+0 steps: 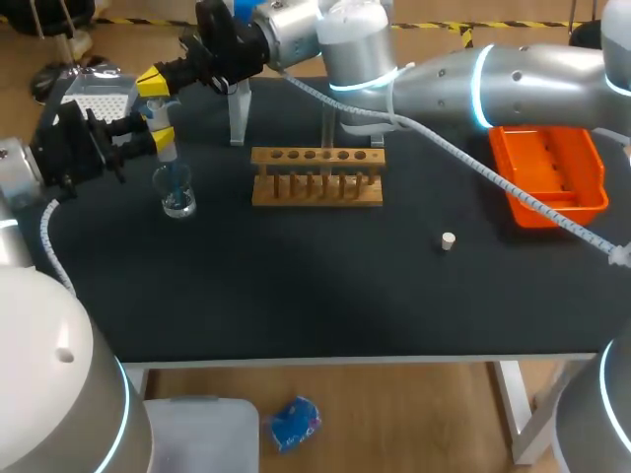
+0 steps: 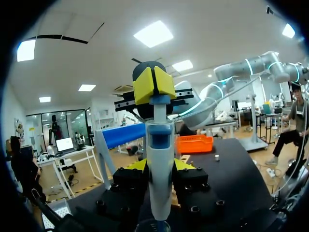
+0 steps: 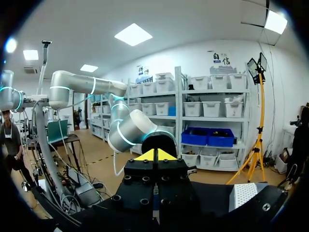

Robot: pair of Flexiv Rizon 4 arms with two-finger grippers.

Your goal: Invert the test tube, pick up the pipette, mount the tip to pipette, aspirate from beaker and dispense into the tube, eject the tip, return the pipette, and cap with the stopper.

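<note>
1. left gripper (image 2: 160, 166): jaws closed on the barrel of the pipette (image 2: 160, 145), held upright at the table's (image 1: 296, 286) left side.
2. right gripper (image 2: 153, 86): arm reaches across from the right; its 2 yellow tips are pressed together and rest on top of the pipette's plunger.
3. beaker (image 1: 178, 197): holds clear liquid and stands directly under the pipette, whose lower end is at its mouth.
4. wooden rack (image 1: 317, 187): mid-table, well apart from the beaker.
5. stopper (image 1: 448, 240): lies alone on the table, between the rack and the orange tray (image 1: 582, 202).
</note>
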